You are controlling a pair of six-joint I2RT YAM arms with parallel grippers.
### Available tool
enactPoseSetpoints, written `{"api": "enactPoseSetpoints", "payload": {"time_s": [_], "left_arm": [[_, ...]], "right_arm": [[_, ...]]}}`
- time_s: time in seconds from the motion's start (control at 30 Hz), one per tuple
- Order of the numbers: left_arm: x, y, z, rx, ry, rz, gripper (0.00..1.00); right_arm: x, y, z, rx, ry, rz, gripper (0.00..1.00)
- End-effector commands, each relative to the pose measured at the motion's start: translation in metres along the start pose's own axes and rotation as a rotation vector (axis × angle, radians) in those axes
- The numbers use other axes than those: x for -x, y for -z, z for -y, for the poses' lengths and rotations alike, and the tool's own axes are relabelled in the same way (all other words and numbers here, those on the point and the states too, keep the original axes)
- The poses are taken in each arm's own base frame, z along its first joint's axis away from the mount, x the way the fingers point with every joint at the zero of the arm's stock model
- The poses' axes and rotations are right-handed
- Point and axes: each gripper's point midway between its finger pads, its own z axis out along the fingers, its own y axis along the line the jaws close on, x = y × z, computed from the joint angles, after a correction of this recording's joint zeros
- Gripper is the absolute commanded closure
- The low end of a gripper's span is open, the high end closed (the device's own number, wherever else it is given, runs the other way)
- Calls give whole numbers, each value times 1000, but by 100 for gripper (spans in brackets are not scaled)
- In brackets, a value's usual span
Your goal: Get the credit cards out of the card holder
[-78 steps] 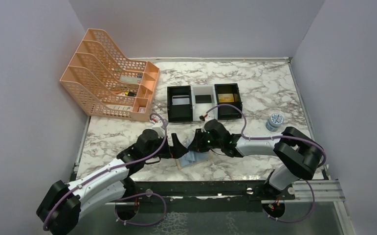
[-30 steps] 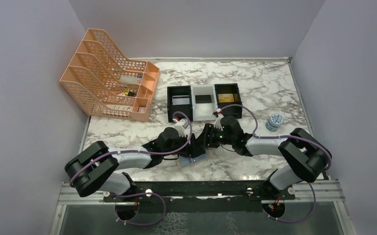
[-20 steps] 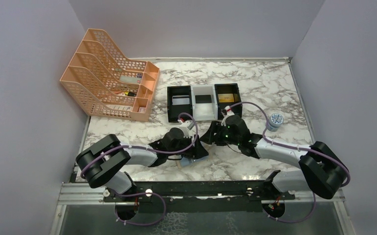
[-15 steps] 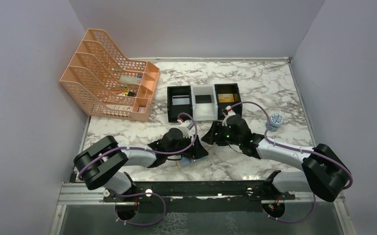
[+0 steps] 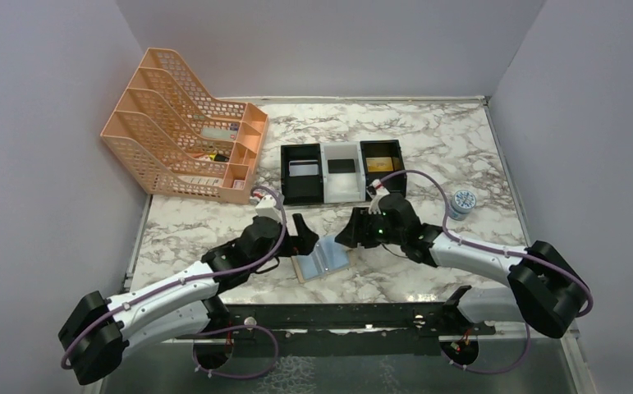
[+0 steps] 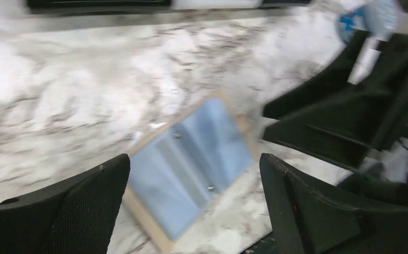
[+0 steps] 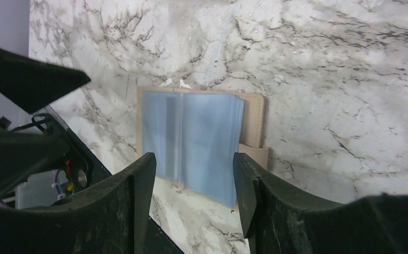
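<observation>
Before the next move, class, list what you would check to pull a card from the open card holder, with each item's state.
1. Card holder lies open on the table: ok.
2. Left claw open and empty: ok.
3. Right claw open and empty: ok.
4. A claw pins the holder down: not ok, neither seems to touch it.
5. A card edge shows inside it: cannot tell, the inner faces look hazy.
</observation>
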Motion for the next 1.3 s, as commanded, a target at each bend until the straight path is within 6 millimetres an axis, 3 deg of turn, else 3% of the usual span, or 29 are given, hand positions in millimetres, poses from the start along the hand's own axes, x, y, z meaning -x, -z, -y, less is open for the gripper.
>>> {"api": "enactPoseSetpoints", "payload": {"time_s": [0.0,0.2,0.37,0.5,0.7,1.13,1.27], "left_arm": [[6,23,-81,392,-50,15,1],[6,29,-123,521,79,-26,1],[17,42,-135,544,183,62,1],[24,52,-133,525,204,119,1],[30,60,-128,492,233,174,1],[33,61,-124,476,213,170,1],[32,61,-123,467,213,169,1]], "right_arm": [[6,-6,-23,54,90,7,45],[0,-16,-39,4,205,-1,45],[-14,-30,-49,-44,312,-42,46],[-31,-46,-62,-25,384,-98,47],[-41,-66,-69,-110,501,-138,51],[-63,-88,-62,-220,622,-230,52],[-69,-94,-51,-269,638,-256,53]]}}
